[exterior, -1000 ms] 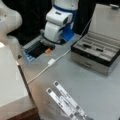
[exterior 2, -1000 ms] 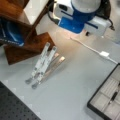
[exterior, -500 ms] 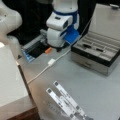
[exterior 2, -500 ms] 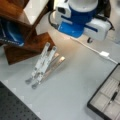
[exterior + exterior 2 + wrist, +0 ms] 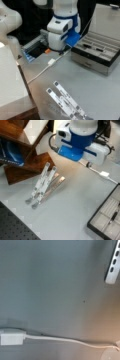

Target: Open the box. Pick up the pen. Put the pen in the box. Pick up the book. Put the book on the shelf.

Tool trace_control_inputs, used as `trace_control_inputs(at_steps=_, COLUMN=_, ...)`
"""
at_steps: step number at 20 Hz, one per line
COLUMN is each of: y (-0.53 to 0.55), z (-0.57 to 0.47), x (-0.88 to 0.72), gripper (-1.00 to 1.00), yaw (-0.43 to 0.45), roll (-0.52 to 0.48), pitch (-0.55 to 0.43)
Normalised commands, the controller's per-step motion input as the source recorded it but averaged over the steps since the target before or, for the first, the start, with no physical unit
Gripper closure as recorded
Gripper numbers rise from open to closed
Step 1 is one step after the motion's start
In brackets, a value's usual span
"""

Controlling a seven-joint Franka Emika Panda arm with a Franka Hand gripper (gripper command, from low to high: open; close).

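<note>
Oddly, I cannot make out the jaws themselves in any of the views, so I cannot tell how far they are parted or whether they are holding anything. In a front view the gripper (image 5: 61, 51) is hanging below the white wrist housing, well above the table (image 5: 100, 90). Directly beneath it, the wrist view is showing bare table (image 5: 50, 280) and one white cable (image 5: 62, 340) with its plug, which both front views are also catching. Only the wrist view is missing the box. Just beside the gripper in a front view, the box (image 5: 96, 53) is sitting with its lid up, and dark slim items are lying in its grey compartments; I cannot tell which is the pen. One shelf (image 5: 30, 147) is standing further out, and two perforated metal strips (image 5: 43, 182) are lying near it. The arm is reaching straight down, wrist vertical.
</note>
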Motion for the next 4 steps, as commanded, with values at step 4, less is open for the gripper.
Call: trace_control_inputs(at_steps=4, y=-0.06, z=-0.08, x=-0.06, gripper=-1.00, yaw=-0.067, roll=0.130, pitch=-0.127)
